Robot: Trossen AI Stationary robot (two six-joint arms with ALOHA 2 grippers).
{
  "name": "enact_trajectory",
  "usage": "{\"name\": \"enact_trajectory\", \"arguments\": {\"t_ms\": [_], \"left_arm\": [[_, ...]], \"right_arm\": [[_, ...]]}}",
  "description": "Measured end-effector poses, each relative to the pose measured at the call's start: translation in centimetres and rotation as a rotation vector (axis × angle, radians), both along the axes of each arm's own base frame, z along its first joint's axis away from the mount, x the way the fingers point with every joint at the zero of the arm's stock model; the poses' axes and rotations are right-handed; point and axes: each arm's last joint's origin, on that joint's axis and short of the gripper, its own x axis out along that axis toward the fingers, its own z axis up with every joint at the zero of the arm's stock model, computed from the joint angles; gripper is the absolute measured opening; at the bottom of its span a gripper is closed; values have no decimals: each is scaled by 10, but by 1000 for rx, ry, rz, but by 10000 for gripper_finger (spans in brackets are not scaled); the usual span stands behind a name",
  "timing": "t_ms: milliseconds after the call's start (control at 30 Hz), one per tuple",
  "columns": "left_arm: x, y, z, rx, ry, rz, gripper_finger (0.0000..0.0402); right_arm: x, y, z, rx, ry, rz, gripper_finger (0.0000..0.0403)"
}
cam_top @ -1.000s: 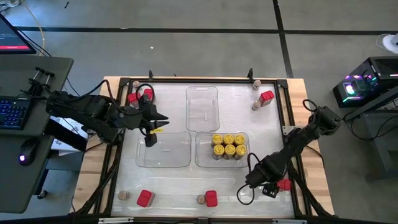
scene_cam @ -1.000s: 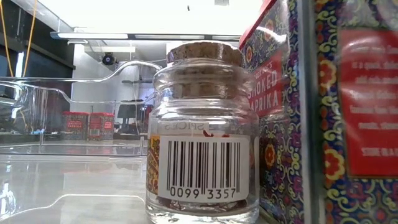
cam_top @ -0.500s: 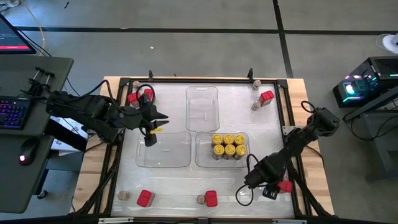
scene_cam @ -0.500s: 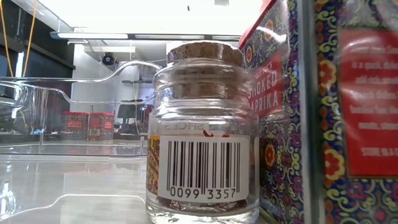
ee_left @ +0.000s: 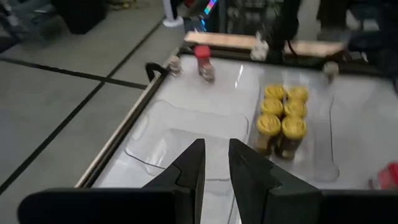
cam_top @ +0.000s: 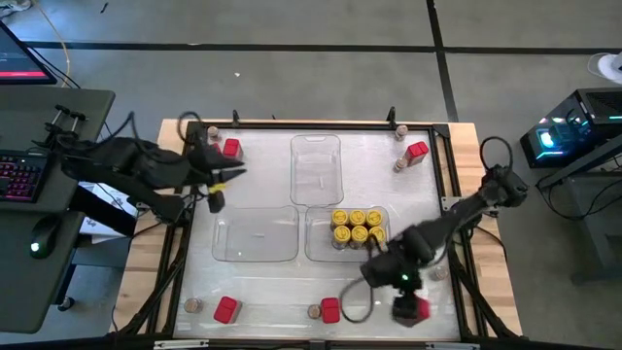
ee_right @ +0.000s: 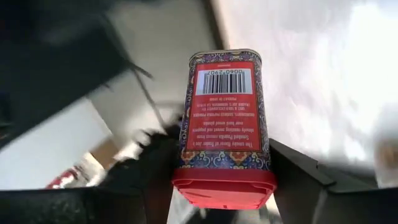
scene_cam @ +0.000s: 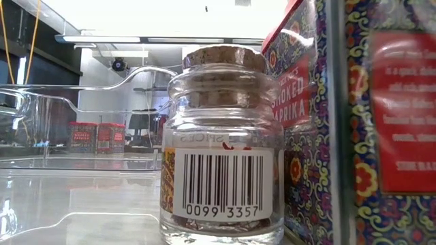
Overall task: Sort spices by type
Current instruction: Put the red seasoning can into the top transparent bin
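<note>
- Since a second ago the right gripper (cam_top: 409,307) has swung from the table's right edge toward the near middle, carrying a red box (cam_top: 412,309); the left gripper (cam_top: 216,185) has drawn back toward the far left corner.
- Six yellow-lidded jars (cam_top: 357,228) stand packed in one clear tray (cam_top: 313,243), so that kind looks sorted; two other trays (cam_top: 255,233) lie bare, presumably for the rest.
- Red boxes (cam_top: 226,309) and small brown jars (cam_top: 193,305) sit scattered along the edges, unsorted.
- Right fingers pinch the red box (ee_right: 224,118) by its sides, lid toward the wrist.
- Left fingers (ee_left: 193,167) stand nearly together, holding nothing.
</note>
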Motion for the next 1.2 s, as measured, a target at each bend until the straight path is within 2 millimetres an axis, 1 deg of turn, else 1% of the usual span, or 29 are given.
{"name": "enact_trajectory", "arguments": {"t_ms": [100, 233, 333, 433, 567, 667, 800, 900, 1033, 1133, 1200], "left_arm": [[-12, 4, 5, -23, -45, 17, 60], [-21, 7, 9, -32, -71, 16, 60], [-21, 7, 9, -37, -70, 8, 60], [-19, 6, 8, -40, -57, -3, 60], [-17, 5, 3, -26, -15, -22, 60], [-14, 4, -3, -3, 18, -36, 60], [-7, 2, -14, 35, 68, -50, 60], [1, -1, -27, 76, 102, -52, 60], [19, -3, -44, 137, 131, -34, 61], [38, -2, -52, 191, 157, -36, 74], [50, 1, -54, 252, 170, -33, 91]], "right_arm": [[26, -16, 34, 64, -210, -53, 210], [56, -51, 75, 42, -512, -175, 210], [72, -82, 98, -17, -686, -278, 210], [80, -116, 112, -149, -772, -419, 210], [86, -166, 114, -311, -754, -694, 210], [88, -201, 108, -386, -704, -881, 210], [94, -235, 95, -423, -632, -1006, 210], [100, -250, 88, -408, -634, -1008, 210], [105, -261, 84, -346, -681, -908, 210], [104, -269, 84, -340, -721, -820, 210], [101, -276, 84, -350, -737, -807, 210]]}}
